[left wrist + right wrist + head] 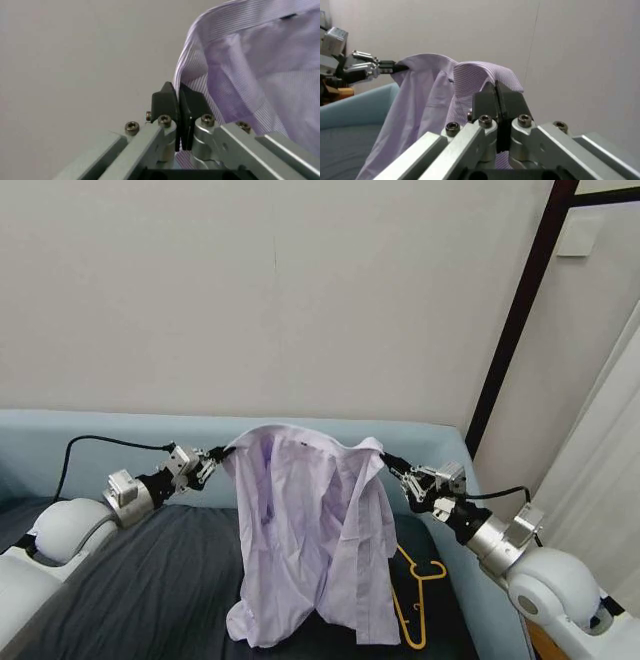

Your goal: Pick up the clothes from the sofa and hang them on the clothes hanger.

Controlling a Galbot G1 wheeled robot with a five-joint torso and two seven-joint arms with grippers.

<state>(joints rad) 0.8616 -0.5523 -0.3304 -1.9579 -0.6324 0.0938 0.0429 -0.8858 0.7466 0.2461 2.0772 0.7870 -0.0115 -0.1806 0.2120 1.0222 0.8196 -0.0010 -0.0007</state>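
Shirt [300, 530] hangs above sofa [100, 428], one top corner pinched by left end effector [222, 454], other by right end effector [388, 462].

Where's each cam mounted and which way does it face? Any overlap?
Head view: on the head, facing forward and down at the sofa; own body: left end effector and right end effector, both shut on the shirt.
Left wrist view: on the left wrist, along its fingers toward shirt and wall.
Right wrist view: on the right wrist, across the shirt toward the left end effector.
Shared: all three see the shirt.
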